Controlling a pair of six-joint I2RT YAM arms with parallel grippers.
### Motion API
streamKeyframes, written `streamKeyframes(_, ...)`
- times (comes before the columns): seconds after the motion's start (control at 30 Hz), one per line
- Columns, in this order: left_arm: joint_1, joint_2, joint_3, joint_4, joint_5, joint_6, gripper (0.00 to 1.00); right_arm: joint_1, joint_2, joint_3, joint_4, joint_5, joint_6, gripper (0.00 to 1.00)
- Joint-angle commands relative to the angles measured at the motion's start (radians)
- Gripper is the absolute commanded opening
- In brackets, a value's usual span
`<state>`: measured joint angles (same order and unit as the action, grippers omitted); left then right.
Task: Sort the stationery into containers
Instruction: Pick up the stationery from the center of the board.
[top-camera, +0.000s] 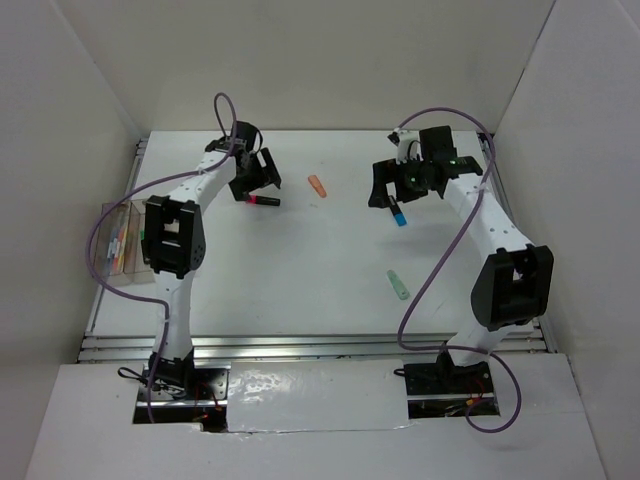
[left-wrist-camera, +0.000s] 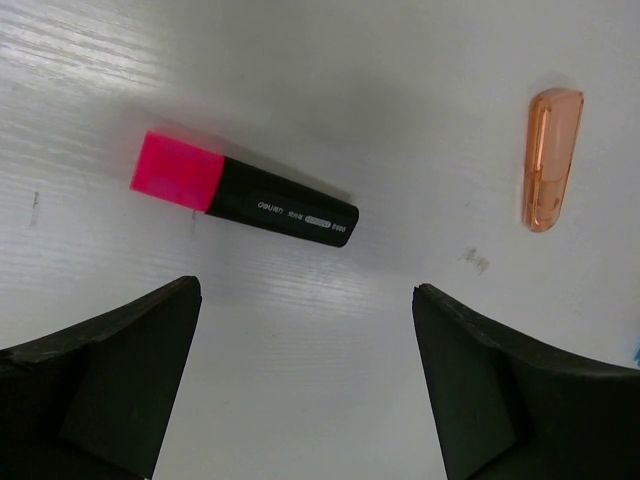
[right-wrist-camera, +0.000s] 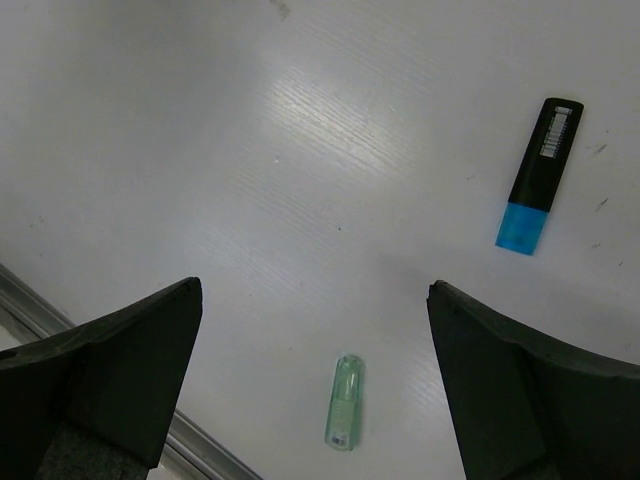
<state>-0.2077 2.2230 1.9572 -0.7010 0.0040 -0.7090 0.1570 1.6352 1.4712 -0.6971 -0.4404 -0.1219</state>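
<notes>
My left gripper (top-camera: 256, 183) is open and empty, hovering just behind a pink-and-black highlighter (top-camera: 263, 201). In the left wrist view the gripper (left-wrist-camera: 305, 290) has the highlighter (left-wrist-camera: 245, 190) ahead of its jaws and an orange stub (left-wrist-camera: 552, 158) to the right. My right gripper (top-camera: 393, 194) is open and empty above a blue-and-black highlighter (top-camera: 399, 214). In the right wrist view the gripper (right-wrist-camera: 315, 287) has the blue highlighter (right-wrist-camera: 535, 175) to its upper right and a mint green highlighter (right-wrist-camera: 344, 402) between its fingers, far below. The clear bins (top-camera: 112, 240) stand at the left edge, partly hidden by the left arm.
The orange stub (top-camera: 317, 185) lies between the two grippers. The mint green highlighter (top-camera: 398, 285) lies nearer the front, right of centre. The bins hold some coloured items. White walls enclose the table, and a metal rail (top-camera: 300, 345) runs along its front edge.
</notes>
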Motion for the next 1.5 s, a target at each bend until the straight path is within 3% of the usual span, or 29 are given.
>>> streamKeyframes(0.0, -0.013, 0.050, 0.055, 0.008, -0.076, -0.084, 0.99, -0.011, -0.002, 0.001, -0.019, -0.044, 0.002, 1.00)
streamKeyframes(0.33, -0.012, 0.107, 0.063, 0.000, -0.085, -0.144, 0.99, -0.042, 0.029, 0.028, -0.039, -0.060, -0.013, 0.99)
streamKeyframes(0.83, 0.005, 0.217, 0.172, 0.035, -0.148, -0.078, 0.99, -0.077, 0.058, 0.044, -0.059, -0.092, -0.028, 0.99)
streamKeyframes(0.93, 0.005, 0.216, 0.169, 0.080, -0.121, -0.050, 0.94, -0.085, 0.061, 0.047, -0.062, -0.101, -0.027, 0.98)
streamKeyframes(1.07, -0.007, 0.217, 0.169, 0.083, -0.102, 0.005, 0.78, -0.088, 0.060, 0.051, -0.065, -0.103, -0.028, 0.98)
streamKeyframes(1.33, -0.073, 0.233, 0.166, -0.035, -0.167, 0.134, 0.70, -0.096, 0.051, 0.047, -0.074, -0.123, -0.028, 0.98)
streamKeyframes(1.47, -0.098, 0.247, 0.167, -0.097, -0.205, 0.198, 0.59, -0.096, 0.038, 0.041, -0.071, -0.124, -0.030, 0.97)
